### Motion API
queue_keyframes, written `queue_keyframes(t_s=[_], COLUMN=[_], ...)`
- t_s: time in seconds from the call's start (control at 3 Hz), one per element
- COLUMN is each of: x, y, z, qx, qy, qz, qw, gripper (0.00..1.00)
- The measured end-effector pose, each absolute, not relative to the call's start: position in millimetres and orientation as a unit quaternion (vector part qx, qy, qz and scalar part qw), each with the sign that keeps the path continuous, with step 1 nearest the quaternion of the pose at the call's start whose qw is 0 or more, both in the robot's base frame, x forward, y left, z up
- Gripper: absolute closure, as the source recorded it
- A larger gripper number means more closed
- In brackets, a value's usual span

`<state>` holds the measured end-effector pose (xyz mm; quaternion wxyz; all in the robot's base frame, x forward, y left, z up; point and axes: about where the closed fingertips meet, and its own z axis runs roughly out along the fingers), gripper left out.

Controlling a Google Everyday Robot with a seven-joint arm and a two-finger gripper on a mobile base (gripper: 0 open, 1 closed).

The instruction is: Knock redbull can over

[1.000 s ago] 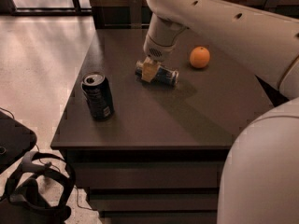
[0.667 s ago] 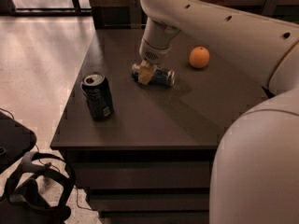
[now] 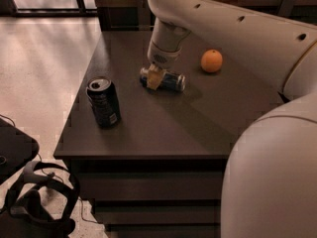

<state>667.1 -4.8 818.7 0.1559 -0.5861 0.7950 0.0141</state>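
The redbull can [image 3: 168,81], slim with blue and silver panels, lies on its side on the dark table [image 3: 163,128], near the middle of the far half. Its long axis runs left to right. My gripper [image 3: 153,77] hangs down from the pale arm and sits at the can's left end, touching or just in front of it. The arm hides part of the can's left end.
A wider dark can [image 3: 104,102] with a white label patch stands upright near the table's left edge. An orange [image 3: 211,61] sits at the far right. My pale body fills the lower right. A black headset [image 3: 34,202] lies on the floor at lower left.
The arm has shifted a little to the left and lower over the can's left end. The redbull can lies on its side throughout. The dark can and the orange have not moved.
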Motion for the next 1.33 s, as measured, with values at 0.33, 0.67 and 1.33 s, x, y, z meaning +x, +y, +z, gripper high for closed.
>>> queue_keyframes(t_s=[0.33,0.67,1.33], x=[666.9,666.9,666.9], y=[-4.4,-4.4,-4.3], z=[818.0,819.0,821.3], qx=[-0.586,-0.586,-0.587], qy=[0.795,0.795,0.795], qz=[0.014,0.014,0.014], qw=[0.155,0.155,0.155], gripper=[0.37,0.13,0.0])
